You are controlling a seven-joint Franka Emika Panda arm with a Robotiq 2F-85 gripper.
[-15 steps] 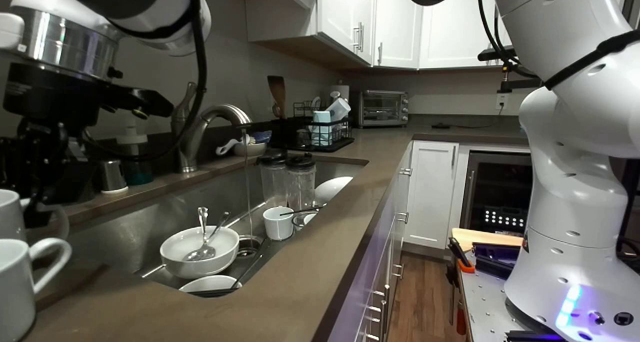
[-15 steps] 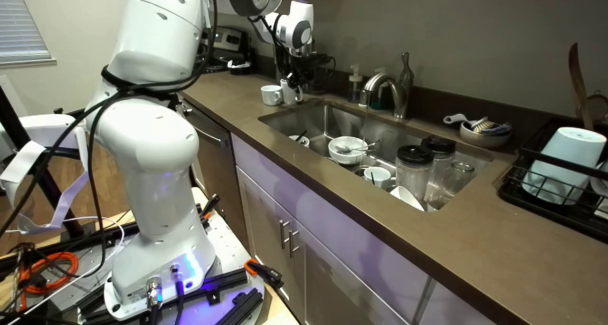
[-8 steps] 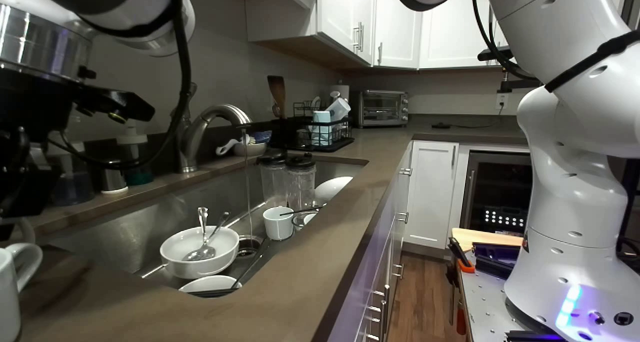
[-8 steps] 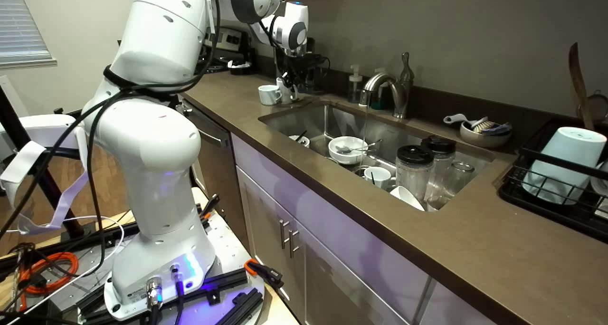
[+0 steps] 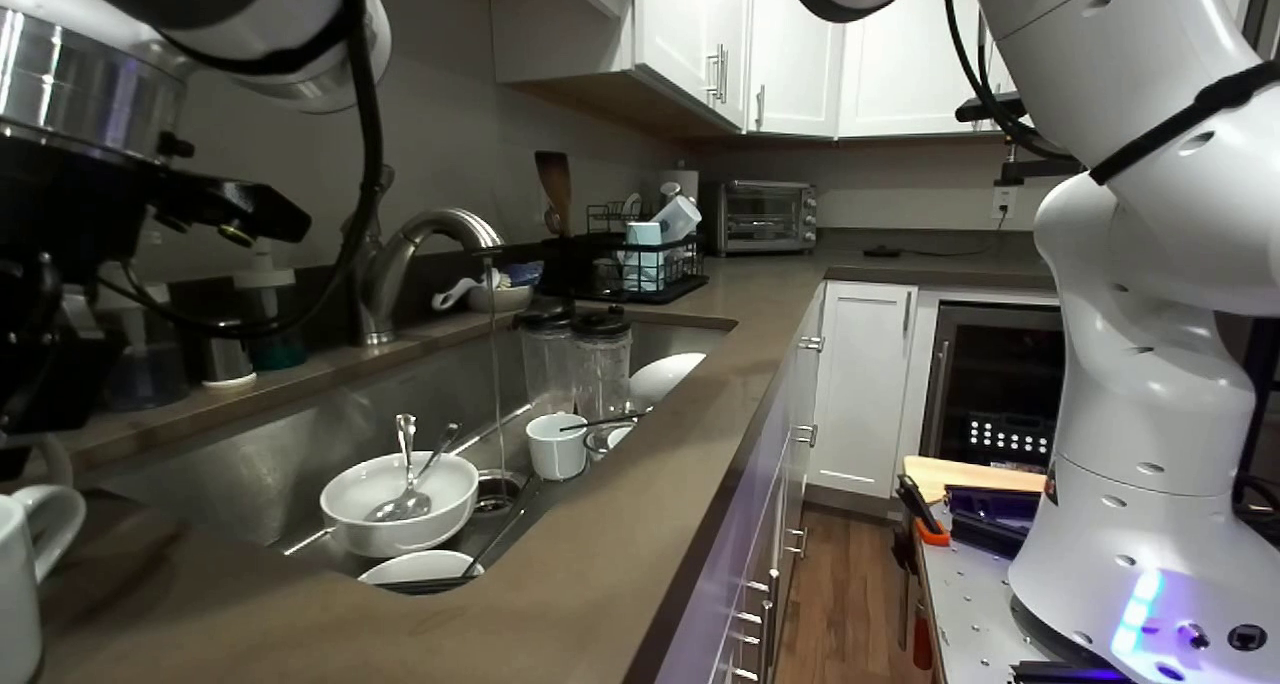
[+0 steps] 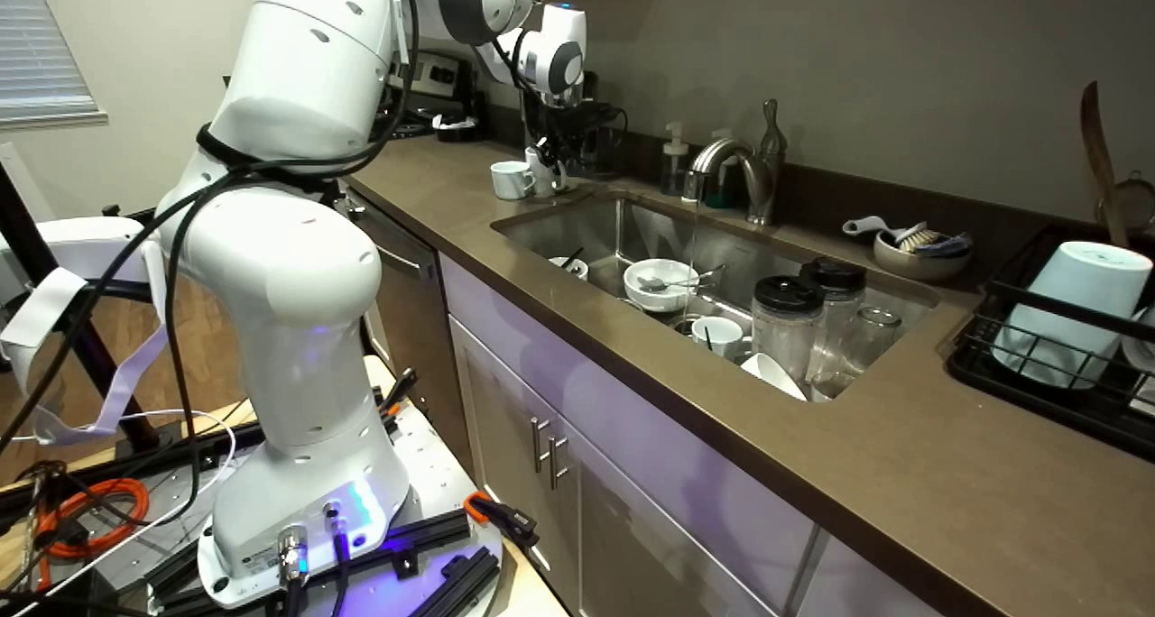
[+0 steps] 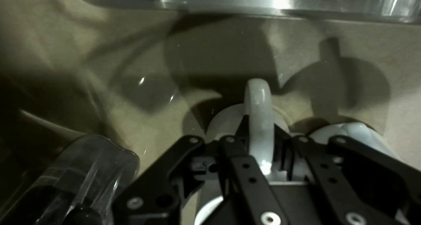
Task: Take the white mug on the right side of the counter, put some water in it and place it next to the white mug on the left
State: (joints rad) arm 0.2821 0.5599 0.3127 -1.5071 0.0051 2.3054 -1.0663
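One mug (image 6: pixel 542 182), white, is just past the left end of the sink (image 6: pixel 663 227), for someone facing the tap (image 6: pixel 722 159). Its handle (image 7: pixel 260 119) points toward the sink and sits between the fingers (image 7: pixel 280 137) of the gripper (image 7: pixel 261 136), which stand against it on both sides, as close together as the handle lets them. The inside of this mug is hidden, and I can't make out whether its base rests on the counter (image 6: pixel 902 464). The second mug (image 6: pixel 512 181), also white, stands upright past the same end of the sink, just beside the held one and nearer the sink's front side; whether the two touch is unclear.

Water (image 5: pixel 497 364) runs from the tap in a thin stream, falling near the middle of the sink by the drain (image 5: pixel 491 502). Inside the sink, left of its middle, is a bowl (image 6: pixel 656 299) with a spoon (image 5: pixel 403 507) in it. A third mug (image 6: pixel 719 334) is near the sink's middle, on the front side, and jars (image 6: pixel 783 337) with black lids stand toward its right end. Behind the sink, left of the tap, is a pump bottle (image 6: pixel 674 159). Past the sink's right end, the rack (image 6: pixel 1011 357) holds a pale blue cup (image 6: pixel 1087 283), tilted. The arm (image 6: pixel 293 238) is mounted in front of the sink.
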